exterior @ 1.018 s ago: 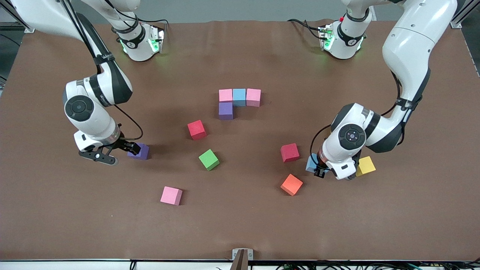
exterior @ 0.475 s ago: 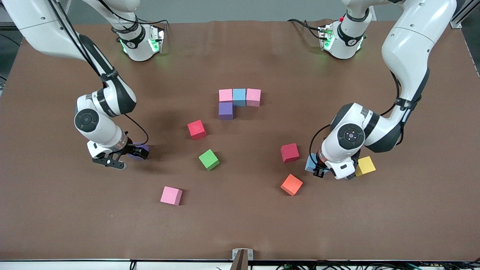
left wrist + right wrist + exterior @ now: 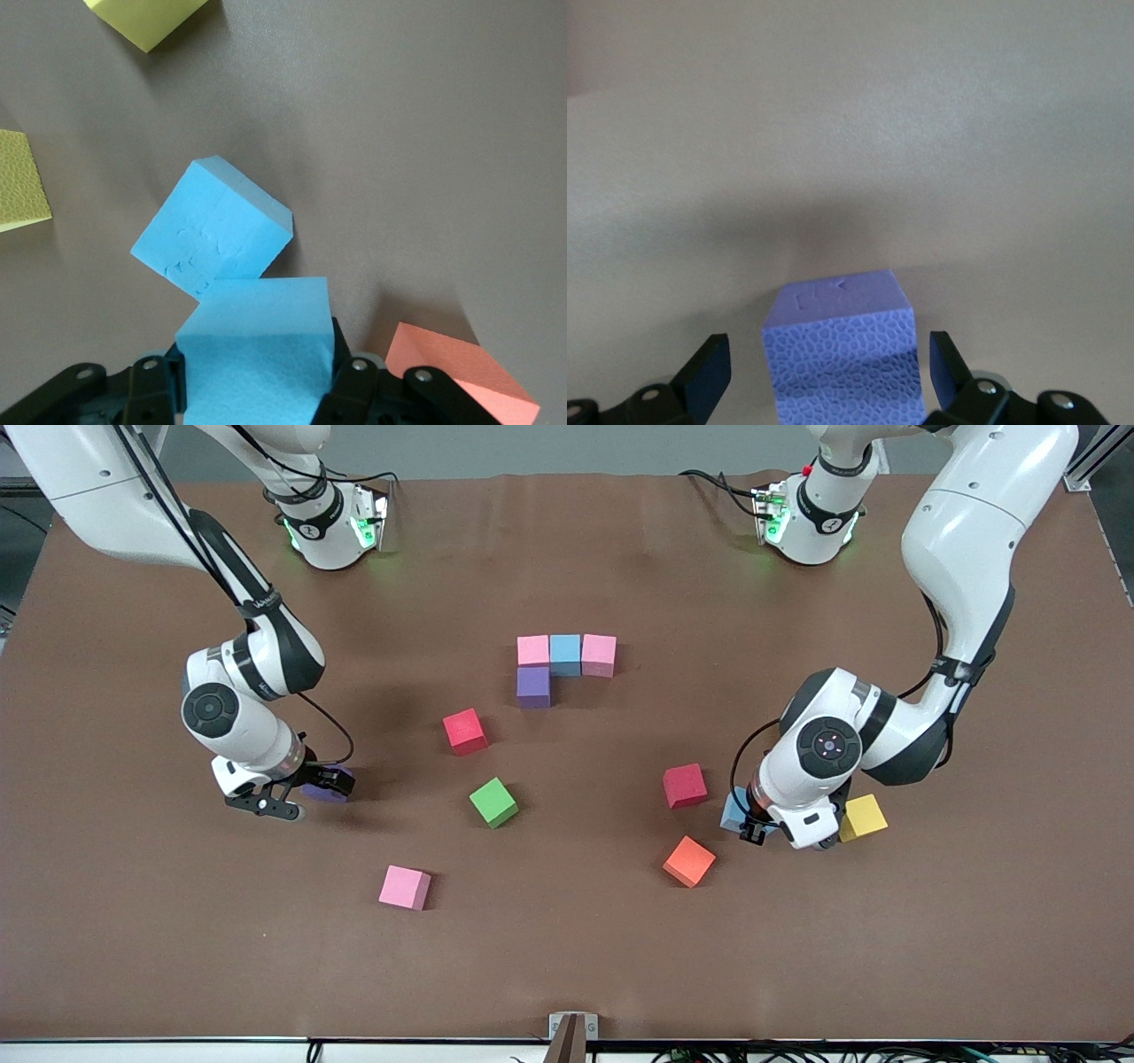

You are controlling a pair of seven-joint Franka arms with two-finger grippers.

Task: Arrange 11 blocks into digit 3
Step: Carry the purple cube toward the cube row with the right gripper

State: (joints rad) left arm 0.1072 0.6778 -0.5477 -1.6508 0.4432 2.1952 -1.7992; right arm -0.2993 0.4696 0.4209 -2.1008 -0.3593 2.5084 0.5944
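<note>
The left wrist view shows the left end effector (image 3: pixel 257 390) clamped on a light blue block (image 3: pixel 257 354), with a second light blue block (image 3: pixel 213 230) touching it; the front view partly hides them. The right end effector (image 3: pixel 824 372) stands wide open around a purple block (image 3: pixel 842 350), fingers apart from its sides. Open surface (image 3: pixel 567 957) lies nearer the front camera.

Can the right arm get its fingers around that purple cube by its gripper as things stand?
Probably yes. The right gripper is open and already straddles the purple cube, with a gap on each side. Nothing else lies near it; the green cube sits well clear.
</note>
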